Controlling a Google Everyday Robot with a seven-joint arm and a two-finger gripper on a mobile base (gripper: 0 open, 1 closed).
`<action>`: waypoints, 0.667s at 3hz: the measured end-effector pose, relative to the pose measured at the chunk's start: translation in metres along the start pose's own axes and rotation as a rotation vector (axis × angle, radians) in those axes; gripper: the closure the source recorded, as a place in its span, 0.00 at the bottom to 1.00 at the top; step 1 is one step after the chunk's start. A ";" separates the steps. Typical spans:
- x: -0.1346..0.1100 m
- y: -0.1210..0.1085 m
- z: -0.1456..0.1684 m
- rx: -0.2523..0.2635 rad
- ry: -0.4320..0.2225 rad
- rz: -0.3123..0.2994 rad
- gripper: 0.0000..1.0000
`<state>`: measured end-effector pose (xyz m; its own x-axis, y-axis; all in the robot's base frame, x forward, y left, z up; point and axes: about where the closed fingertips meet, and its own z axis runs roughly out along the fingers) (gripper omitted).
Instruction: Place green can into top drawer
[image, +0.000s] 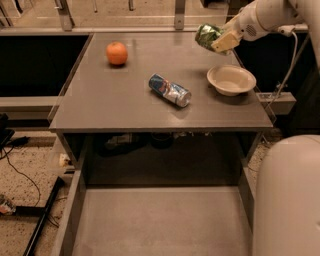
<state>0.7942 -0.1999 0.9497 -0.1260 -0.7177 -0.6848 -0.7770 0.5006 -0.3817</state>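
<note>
Above table (125, 100) far right | tool (221, 42) clamps green can (206, 35) | axis tilted

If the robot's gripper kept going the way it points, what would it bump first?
Probably the table top near the blue-and-silver can. The gripper, holding the green can, points down-left from above the table, though depth is unclear.

green can (206, 34) half hidden in gripper (217, 40) clasp over far right of table (125, 102), top drawer (160, 220) cut off below, right side behind robot body (287, 200)
</note>
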 end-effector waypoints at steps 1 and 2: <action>-0.014 -0.015 -0.091 0.175 -0.066 -0.030 1.00; -0.039 -0.005 -0.183 0.339 -0.139 -0.068 1.00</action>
<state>0.6896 -0.2630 1.0921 0.0220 -0.6936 -0.7200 -0.5292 0.6029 -0.5970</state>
